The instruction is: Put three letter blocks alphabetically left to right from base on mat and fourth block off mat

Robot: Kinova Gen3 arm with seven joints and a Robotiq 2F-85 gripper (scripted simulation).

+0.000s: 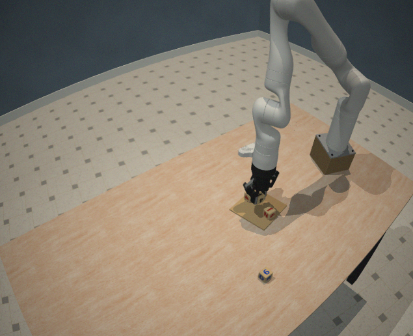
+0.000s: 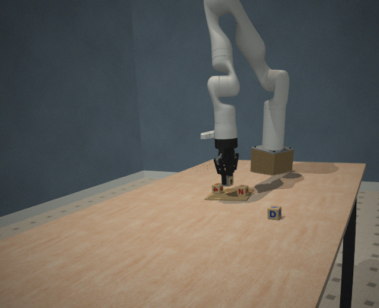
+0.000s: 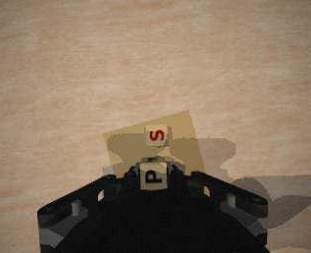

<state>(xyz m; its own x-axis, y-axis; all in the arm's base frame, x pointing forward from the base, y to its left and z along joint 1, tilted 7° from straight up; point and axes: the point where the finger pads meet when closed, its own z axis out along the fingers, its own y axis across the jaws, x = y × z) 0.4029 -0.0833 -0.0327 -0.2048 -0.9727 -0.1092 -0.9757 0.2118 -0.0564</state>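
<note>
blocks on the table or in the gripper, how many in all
4: the P block in the gripper, two on the mat, one off it showing a blue 6 on top.

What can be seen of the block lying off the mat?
The off-mat block is a small, pale, wood-look cube with dark-edged faces. A blue 6 or 9 shows on top; one side bears a blue D, another a blue mark too unclear to read. It sits flat on the table, with nothing else touching it.
</note>
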